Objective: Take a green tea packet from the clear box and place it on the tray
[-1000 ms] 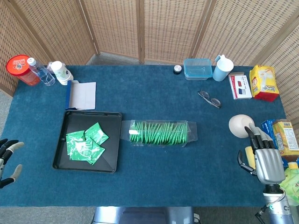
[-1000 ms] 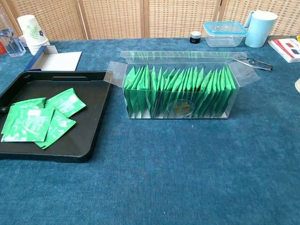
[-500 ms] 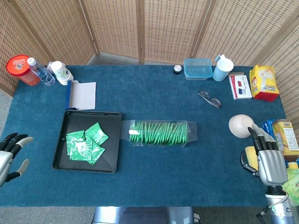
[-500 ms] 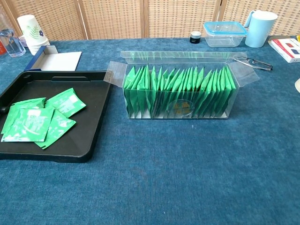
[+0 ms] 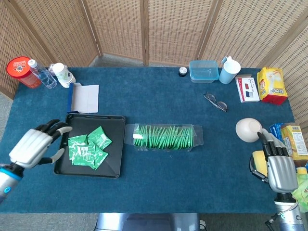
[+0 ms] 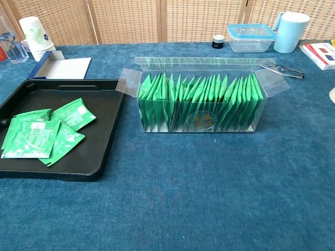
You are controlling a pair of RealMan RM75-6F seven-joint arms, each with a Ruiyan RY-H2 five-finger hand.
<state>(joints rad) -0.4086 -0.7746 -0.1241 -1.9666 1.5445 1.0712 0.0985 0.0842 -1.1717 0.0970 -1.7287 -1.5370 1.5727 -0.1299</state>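
The left hand (image 5: pixel 34 147) is hovering at the left rim of the black tray (image 5: pixel 115 144), fingers spread apart and holding nothing. Its fingertips are pointing toward the tray, reaching just over that rim. The chest view is not showing either hand. Inside the tray, a few green tea packets (image 5: pixel 89 148) are lying flat and overlapping, around the middle.

Beyond the tray, just beside its right rim, the clear box (image 5: pixel 198 135) is sitting with its flaps open. Its long axis is running left to right, in line with the tray. A packed row of green tea packets (image 5: pixel 163 137) is standing upright on edge inside, stacked along that axis. The packet at the tray end is the closest to the left hand.

So the box is lying across the tray from the left hand, directly to its right. The right hand (image 5: pixel 278 167) is resting well apart from the box, off past its far end, fingers extended and loosely together, gripping nothing. Judging by this layout, both hands are well short of the box, with the left facing toward it across the tray.
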